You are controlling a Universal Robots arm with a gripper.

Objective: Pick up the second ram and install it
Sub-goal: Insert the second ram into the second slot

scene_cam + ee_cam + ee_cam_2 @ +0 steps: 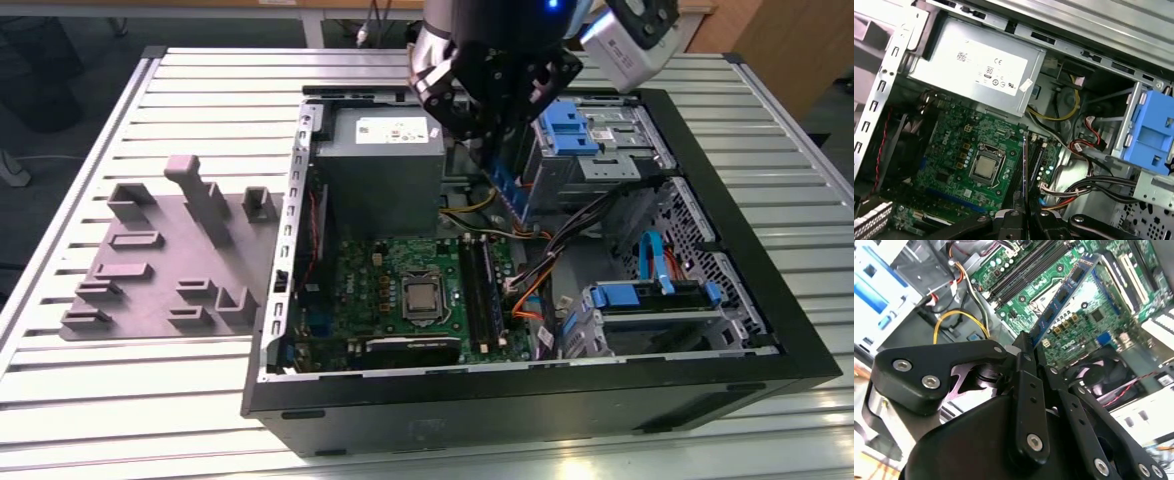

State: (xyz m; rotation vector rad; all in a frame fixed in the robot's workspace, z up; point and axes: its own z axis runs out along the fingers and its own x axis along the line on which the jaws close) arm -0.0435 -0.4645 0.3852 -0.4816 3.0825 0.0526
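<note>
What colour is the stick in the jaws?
Blue with dark chips; the second ram shows best in the second wrist view.

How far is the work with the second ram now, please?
Done: the second ram is lifted, clamped in the pincer. In hand: it hangs over the motherboard inside the open case. Left: it is not yet seated in a black slot.

Your arm's working end, itemised:
- gripper (1029, 347): matte black, built of flat linkage bars (929, 372) with rounded ends.
- screws (1034, 442): silver, round-headed, one at each pivot.
- fingers (1026, 385): narrow, black.

In the exterior view you also have:
- a silver ring (433, 76) above the black gripper body.
- a small blue light (549, 5).
- a pale grey camera housing (625, 35).
</note>
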